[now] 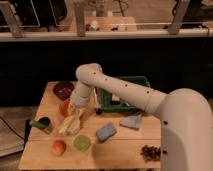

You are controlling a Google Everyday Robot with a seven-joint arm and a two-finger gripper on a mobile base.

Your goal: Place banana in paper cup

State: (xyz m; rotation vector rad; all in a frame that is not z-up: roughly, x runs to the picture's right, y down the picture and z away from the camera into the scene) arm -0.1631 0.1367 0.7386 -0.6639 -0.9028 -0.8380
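The banana (68, 124) is a pale yellow, slim fruit hanging tilted below my gripper (75, 113), its lower end pointing down-left. My gripper reaches down from the white arm over the left half of the wooden table (120, 150) and is shut on the banana's upper end. The paper cup (75, 129) is a small cream cup right under the gripper, partly hidden by the banana. The banana's lower part is at the cup's rim; I cannot tell whether it is inside.
An orange bowl (64, 106) sits just behind the gripper and a dark brown bowl (63, 89) behind that. A dark can with green handle (41, 123), orange fruit (58, 147), light green cup (81, 143), blue sponge (106, 131), grey cloth (132, 121), green bin (127, 95) and dark snack (150, 151) surround it.
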